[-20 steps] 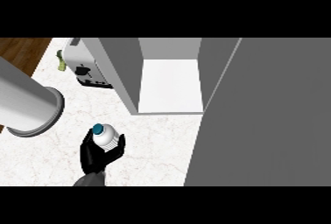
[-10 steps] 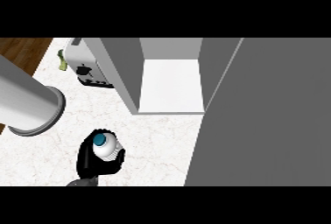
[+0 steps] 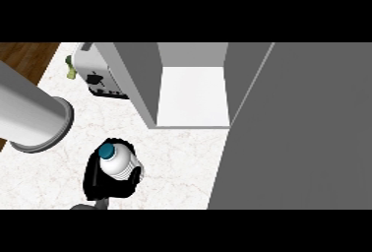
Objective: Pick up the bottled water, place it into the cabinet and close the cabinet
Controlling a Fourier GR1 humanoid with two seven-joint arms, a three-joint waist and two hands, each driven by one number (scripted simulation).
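The cabinet stands open on the white marble counter, its grey door swung out at the right. A toaster sits left. Near the lower edge, one hand, left or right unclear, curls around the bottle; no label is readable.

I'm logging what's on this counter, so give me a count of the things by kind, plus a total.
Bottled water: 1, held in a black hand
Toaster: 1
Cabinet: 1, door open
Small green item by the toaster: 1, too small to identify
Large grey cylinder at the left: 1
Total: 5
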